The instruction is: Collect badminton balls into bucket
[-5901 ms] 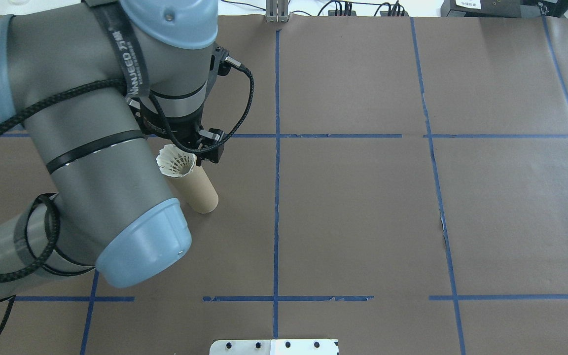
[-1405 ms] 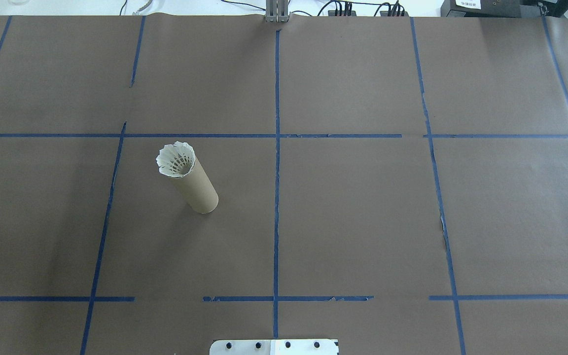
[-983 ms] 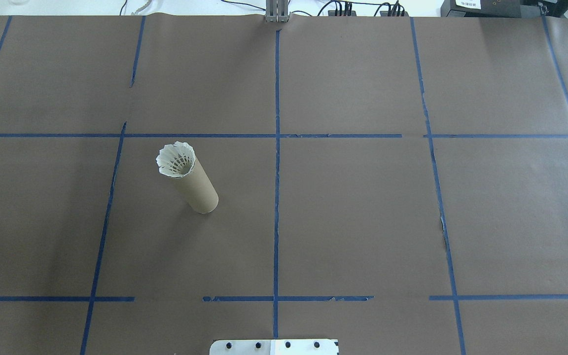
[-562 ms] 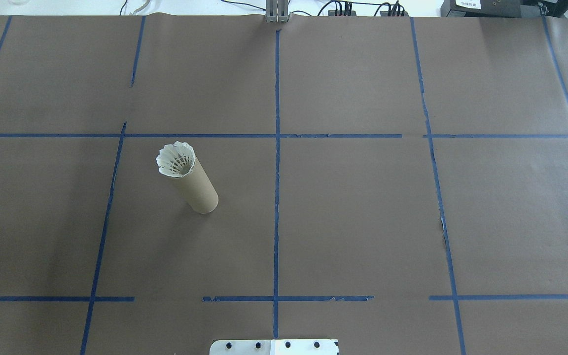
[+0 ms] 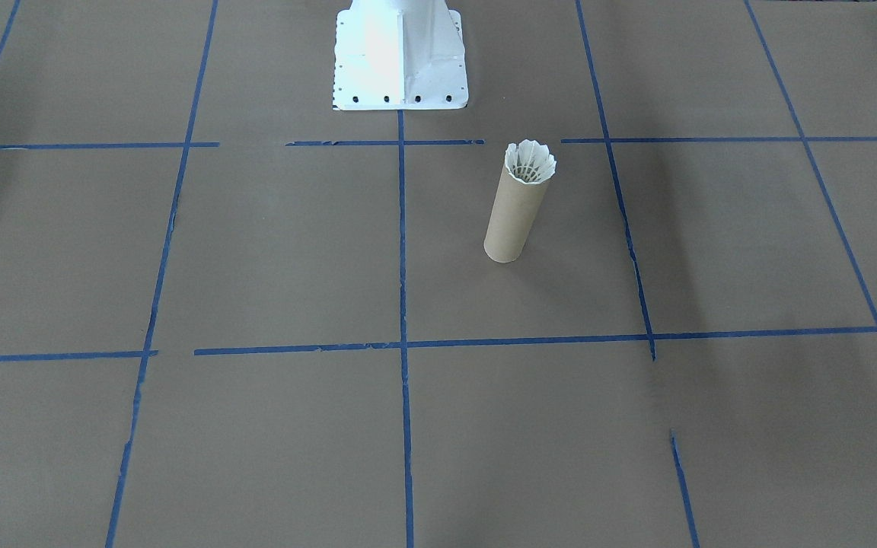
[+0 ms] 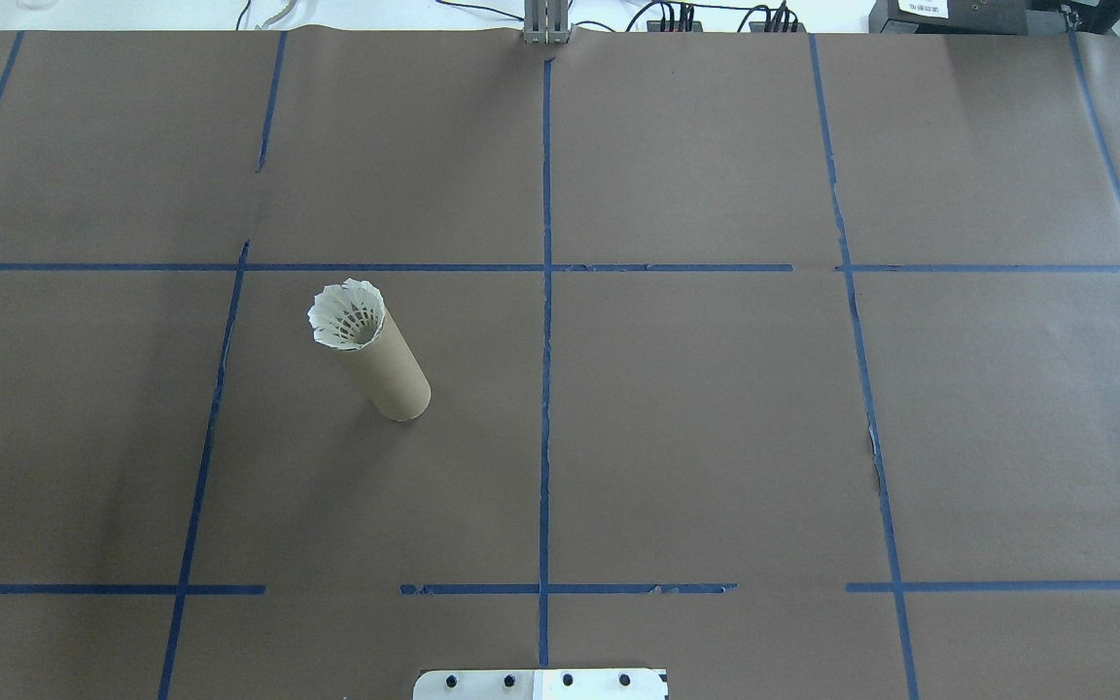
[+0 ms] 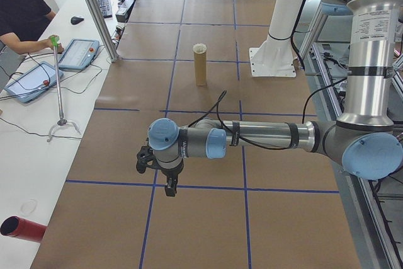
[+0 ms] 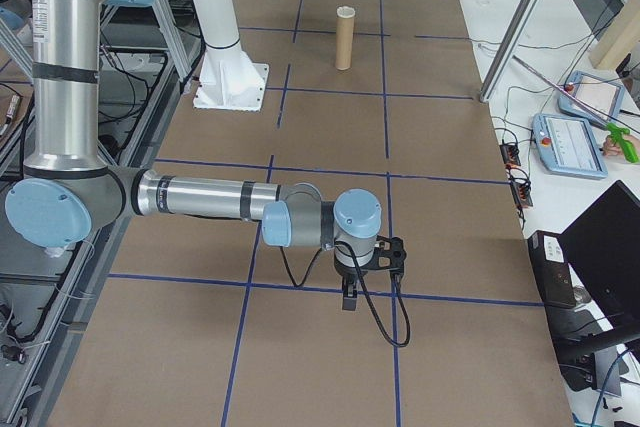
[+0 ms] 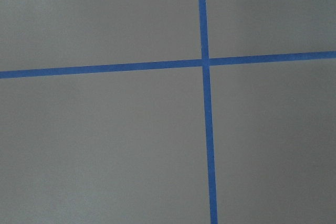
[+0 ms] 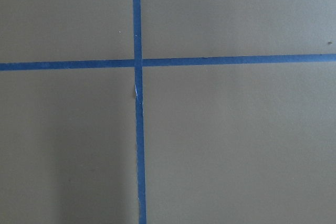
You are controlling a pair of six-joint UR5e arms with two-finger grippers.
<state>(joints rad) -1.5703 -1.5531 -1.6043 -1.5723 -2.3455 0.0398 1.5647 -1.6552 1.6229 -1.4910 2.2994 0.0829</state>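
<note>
The bucket [image 5: 513, 217] [image 6: 393, 377] is a brown cardboard tube standing upright on the brown paper, left of the table's middle in the overhead view. A white feather badminton ball [image 5: 530, 161] [image 6: 346, 314] sits in its mouth, skirt upward and flaring past the rim; its cork is hidden inside. The side views show the bucket [image 7: 200, 67] [image 8: 344, 42] far from both arms. My left gripper [image 7: 169, 187] and right gripper [image 8: 347, 299] hang high over tape crossings at the table's ends. I cannot tell whether either is open or shut. Both wrist views hold only paper and blue tape.
The white robot base [image 5: 400, 53] [image 6: 541, 683] stands at the robot-side edge. A person [image 7: 19, 11] sits at a white side table with tablets, a stand [image 7: 60, 86] and a red cylinder [image 7: 22, 228].
The left arm, which hung over the bucket 5.9 s ago, has left the overhead view. The bucket and badminton ball have stayed put; nothing differs over the last 1.4 s.
</note>
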